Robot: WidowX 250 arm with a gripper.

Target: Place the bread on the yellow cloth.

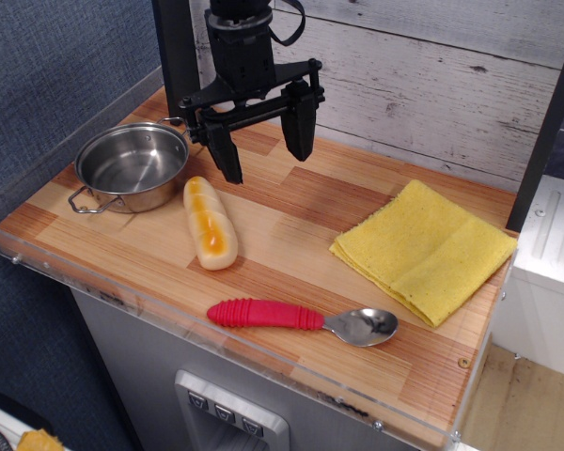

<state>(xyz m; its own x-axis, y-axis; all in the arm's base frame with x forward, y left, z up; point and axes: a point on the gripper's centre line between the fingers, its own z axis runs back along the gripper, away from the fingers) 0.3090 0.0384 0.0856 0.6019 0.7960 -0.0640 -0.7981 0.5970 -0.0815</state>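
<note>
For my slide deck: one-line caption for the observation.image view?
Open gripper hovers above glossy orange-topped toy bread loaf beside steel pot; folded yellow cloth lies bare.

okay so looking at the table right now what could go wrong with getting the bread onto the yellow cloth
The hand hangs open above the table, holding nothing. The bread is rounded and glossy, so it may roll or slip out of a grasp. It lies close beside the pot, which a finger might bump on descent. A low carry to the yellow cloth could snag its layered edge.
</note>
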